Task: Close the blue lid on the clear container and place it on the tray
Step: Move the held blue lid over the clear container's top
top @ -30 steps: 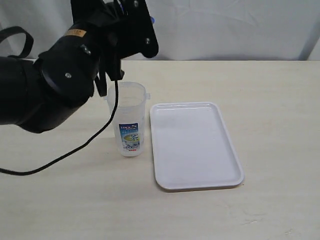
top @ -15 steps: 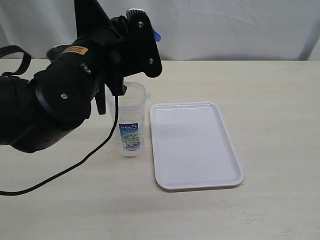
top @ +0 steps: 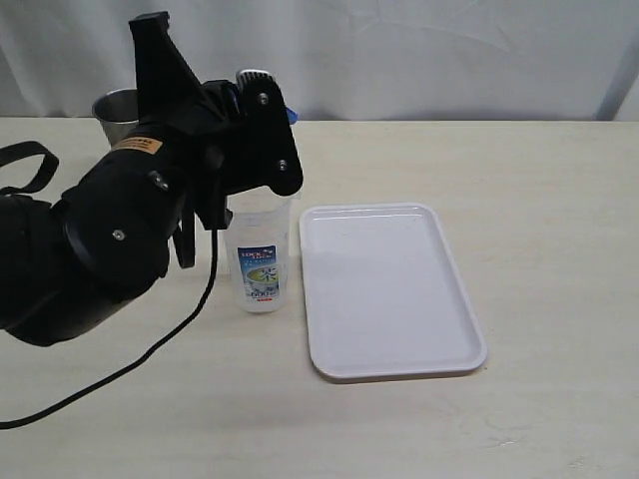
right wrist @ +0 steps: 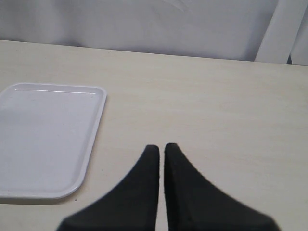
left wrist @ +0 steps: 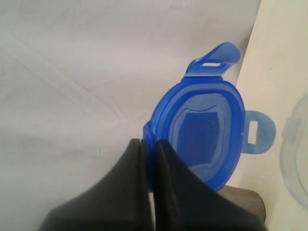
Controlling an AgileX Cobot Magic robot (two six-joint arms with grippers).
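Lid [left wrist: 202,130] pinched by its edge in left tool [left wrist: 150,143], up near container [top: 262,269] standing just beside tray [top: 389,299] on desk [top: 539,200]; right tool [right wrist: 161,147] closed, empty, over desk.

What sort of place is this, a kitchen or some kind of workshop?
Likely a robot test lab: a plain table, a white cloth backdrop, and a black robot arm near a tray.

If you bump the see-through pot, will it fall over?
Probably yes: the pot is tall and narrow, so a sideways push near its top could tip it. It looks empty, so likely light and quick to slide on the smooth table. Its plastic looks stiff.
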